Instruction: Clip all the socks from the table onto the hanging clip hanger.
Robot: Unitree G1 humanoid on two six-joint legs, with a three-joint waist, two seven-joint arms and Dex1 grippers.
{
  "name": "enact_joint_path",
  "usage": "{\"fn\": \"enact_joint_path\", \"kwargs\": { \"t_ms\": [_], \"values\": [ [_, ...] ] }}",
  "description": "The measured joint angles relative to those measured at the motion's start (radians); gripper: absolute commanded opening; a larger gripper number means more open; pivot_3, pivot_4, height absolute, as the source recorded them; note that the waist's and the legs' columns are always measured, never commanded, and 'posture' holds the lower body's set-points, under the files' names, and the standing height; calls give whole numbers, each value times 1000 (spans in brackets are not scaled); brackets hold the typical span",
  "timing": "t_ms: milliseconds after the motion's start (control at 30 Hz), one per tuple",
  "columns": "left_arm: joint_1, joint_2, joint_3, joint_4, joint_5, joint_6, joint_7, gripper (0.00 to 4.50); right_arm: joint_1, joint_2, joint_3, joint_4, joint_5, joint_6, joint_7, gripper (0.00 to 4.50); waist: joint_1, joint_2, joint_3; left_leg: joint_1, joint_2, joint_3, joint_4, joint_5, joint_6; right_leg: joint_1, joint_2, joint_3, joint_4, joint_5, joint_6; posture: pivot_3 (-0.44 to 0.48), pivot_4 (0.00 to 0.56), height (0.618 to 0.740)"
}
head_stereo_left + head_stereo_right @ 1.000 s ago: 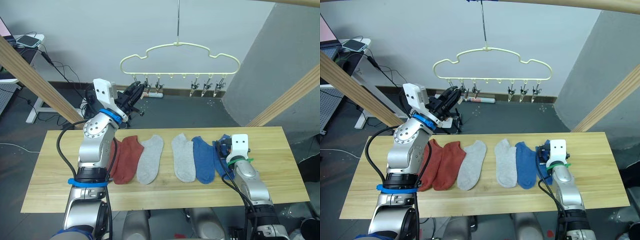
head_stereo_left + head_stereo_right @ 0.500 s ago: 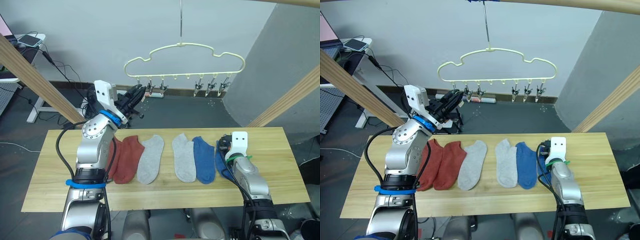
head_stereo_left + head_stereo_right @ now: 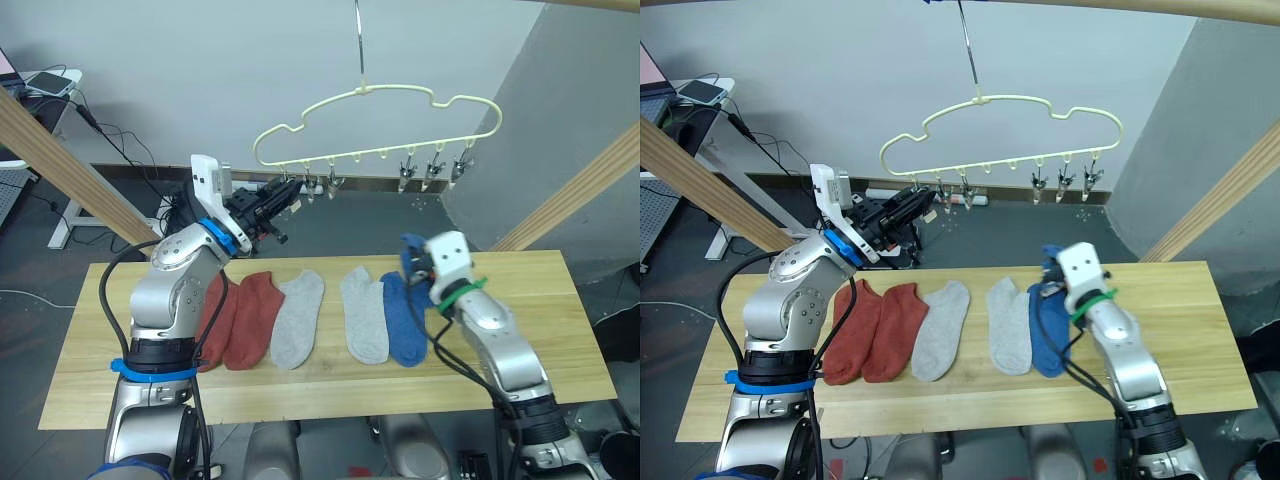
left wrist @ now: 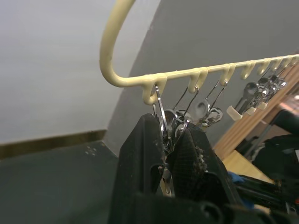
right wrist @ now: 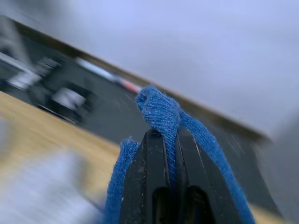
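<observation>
The table (image 3: pixel 560 330) runs left to right, with five socks flat in a row near its middle: two red socks (image 3: pixel 245 320) at the left, touching; two grey socks (image 3: pixel 298 318) in the middle, a gap between them; and one blue sock (image 3: pixel 402 322) at the right, touching the right grey one. No writing or labels can be read on anything.

The right gripper (image 5: pixel 170 140) is raised over the table's right part, its fingers pinched tight on the other blue sock, the held sock (image 5: pixel 161 112), whose fabric bunches above the fingertips and trails down.

Farther back, beyond the table's far edge, the hanger (image 3: pixel 380 125) hangs tilted, its left end lower. The left gripper (image 4: pixel 169 140) reaches its leftmost clip (image 4: pixel 162 119), fingers narrowed around it.
</observation>
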Motion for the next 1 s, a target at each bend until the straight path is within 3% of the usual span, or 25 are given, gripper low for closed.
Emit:
{"fn": "enact_joint_path", "kwargs": {
  "t_ms": [200,500,1000],
  "values": [
    [5,-11,35,-81,-84,124,80,295,-100,140,134,17,-57,-5,-14,0,7,-3,3,-1,-2,0,1,1,-1,0,-3,0,0,0,0,-206,342,732],
    [10,-44,59,-143,-151,217,173,295,-175,289,170,213,-122,-114,-112,0,8,-6,5,-1,-1,-1,0,1,-2,0,-3,-1,0,3,-5,-211,339,732],
    [10,-49,64,-147,-166,234,191,295,-164,325,168,220,-110,-211,-105,0,5,-6,5,-1,-1,-1,0,1,-2,0,-3,-1,0,3,-5,-226,339,732]
  ]
}}
